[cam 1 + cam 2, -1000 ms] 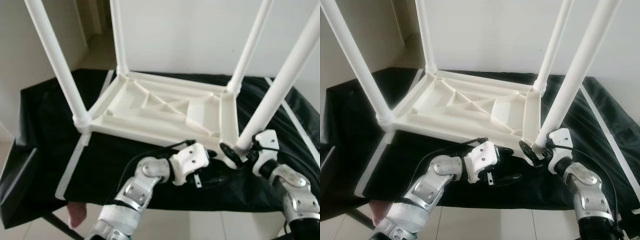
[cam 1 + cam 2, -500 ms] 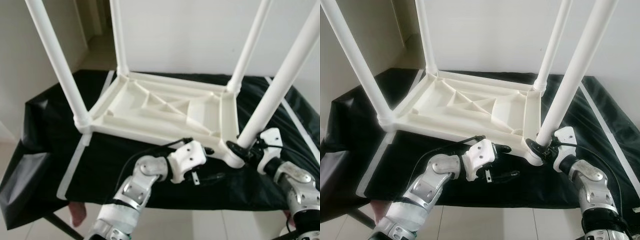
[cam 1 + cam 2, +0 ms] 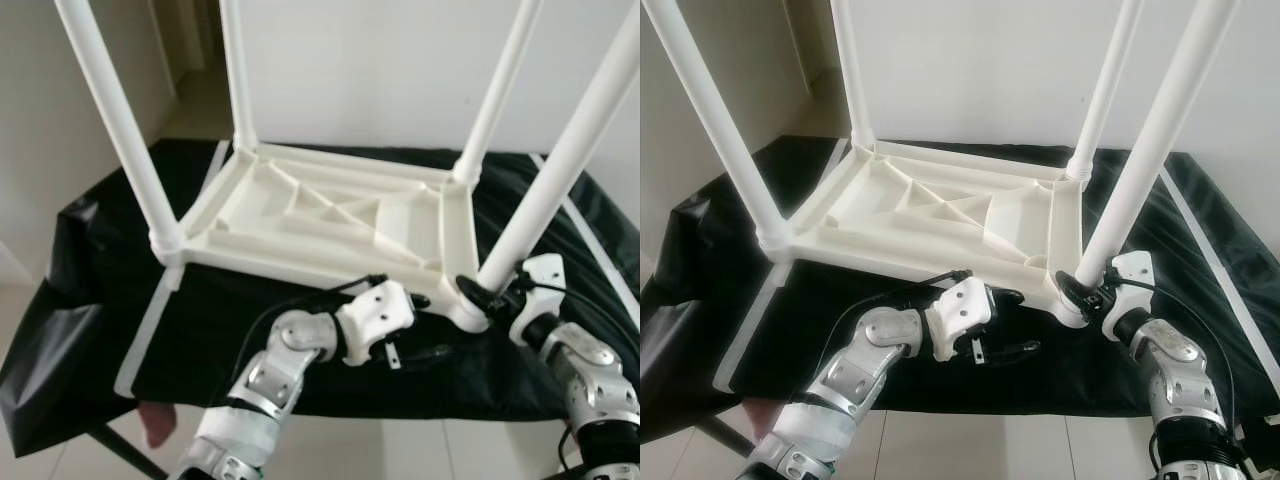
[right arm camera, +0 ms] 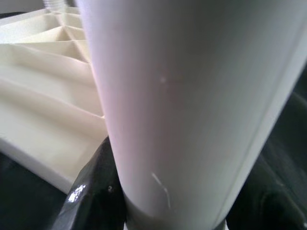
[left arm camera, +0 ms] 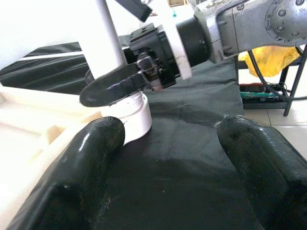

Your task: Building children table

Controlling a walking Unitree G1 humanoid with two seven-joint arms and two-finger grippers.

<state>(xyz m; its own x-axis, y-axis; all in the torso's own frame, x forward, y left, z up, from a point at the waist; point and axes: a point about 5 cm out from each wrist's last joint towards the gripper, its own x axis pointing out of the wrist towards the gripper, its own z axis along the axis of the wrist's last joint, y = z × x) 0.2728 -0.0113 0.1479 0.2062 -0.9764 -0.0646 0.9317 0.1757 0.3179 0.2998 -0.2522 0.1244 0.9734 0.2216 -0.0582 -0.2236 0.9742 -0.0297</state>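
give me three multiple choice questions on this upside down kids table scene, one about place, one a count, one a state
1. Where does the right tool sit?
A. at the base of the near right table leg
B. on the far left leg
C. on the floor

2. How many white legs stand up from the upturned table top?
A. two
B. three
C. four

3. What state is the left tool in?
A. shut on a leg
B. open, holding nothing
C. shut on the black cloth

Answers:
1. A: the right wrist view has its black fingers on either side of the near right table leg, down by the socket.
2. C: one leg rises from each corner in the head views.
3. B: the left wrist view has its two fingers spread apart over the black cloth, with nothing between them.
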